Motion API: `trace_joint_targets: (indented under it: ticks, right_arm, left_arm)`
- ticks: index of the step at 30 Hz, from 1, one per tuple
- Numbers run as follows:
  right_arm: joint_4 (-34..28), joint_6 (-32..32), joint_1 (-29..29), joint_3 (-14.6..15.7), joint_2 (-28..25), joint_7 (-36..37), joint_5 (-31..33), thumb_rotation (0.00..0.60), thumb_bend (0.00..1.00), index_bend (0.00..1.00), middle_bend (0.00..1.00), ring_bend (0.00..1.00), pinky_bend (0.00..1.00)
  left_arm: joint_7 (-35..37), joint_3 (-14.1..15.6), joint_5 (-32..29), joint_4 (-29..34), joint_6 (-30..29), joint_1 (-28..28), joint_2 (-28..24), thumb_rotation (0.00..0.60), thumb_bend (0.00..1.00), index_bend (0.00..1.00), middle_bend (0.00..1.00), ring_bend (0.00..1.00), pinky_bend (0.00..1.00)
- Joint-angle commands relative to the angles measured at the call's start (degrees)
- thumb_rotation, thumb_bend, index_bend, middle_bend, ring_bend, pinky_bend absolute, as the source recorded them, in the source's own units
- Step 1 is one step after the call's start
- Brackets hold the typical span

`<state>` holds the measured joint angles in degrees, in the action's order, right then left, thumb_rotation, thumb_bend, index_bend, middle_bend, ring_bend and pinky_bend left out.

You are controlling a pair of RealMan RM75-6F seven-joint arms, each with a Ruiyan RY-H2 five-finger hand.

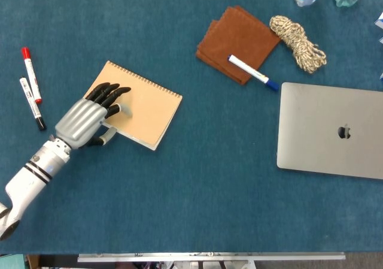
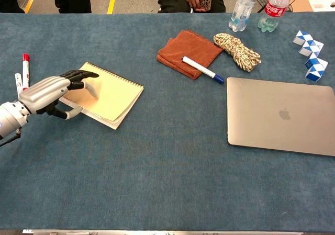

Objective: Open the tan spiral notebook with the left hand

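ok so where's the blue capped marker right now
The blue-capped marker lies across the near edge of the rust-brown cloth, right of center in the head view, with the rope bundle beside it and the laptop nearer the robot.

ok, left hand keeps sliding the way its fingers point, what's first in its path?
The left hand already rests on the tan spiral notebook, pointing up-right. Past the notebook's spiral edge, the brown cloth with its marker probably comes next; bare table between.
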<state>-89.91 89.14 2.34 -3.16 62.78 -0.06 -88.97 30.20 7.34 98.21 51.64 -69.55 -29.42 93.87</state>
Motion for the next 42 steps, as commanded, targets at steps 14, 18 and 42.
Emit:
trace_joint_targets:
  ticks: [14, 18, 42]
  right_arm:
    - [1.0, 0.2, 0.1, -0.3, 0.5, 1.1, -0.1, 0.6, 0.2, 0.14, 0.17, 0.1, 0.18]
    - [1.2, 0.1, 0.2, -0.3, 0.6, 1.2, -0.3, 0.6, 0.2, 0.14, 0.17, 0.1, 0.18]
    - [-0.5, -0.6, 1.0, 0.0, 1.3, -0.6, -1.2, 0.6, 0.2, 0.14, 0.17, 0.1, 0.18]
  left_arm:
    - [3.4, -2.3, -3.5, 3.6, 2.2, -1.2, 0.1, 0.6, 0.47, 0.57, 0.12, 0.01, 0.0]
    - [3.9, -1.8, -3.5, 5.4, 1.6, -0.7, -1.8, 0.6, 0.47, 0.59, 0.12, 0.01, 0.0]
    - [3.7, 1.8, -1.6, 19.8, 1.1, 0.3, -22.8, 0.6, 0.47, 0.6, 0.15, 0.01, 0.0]
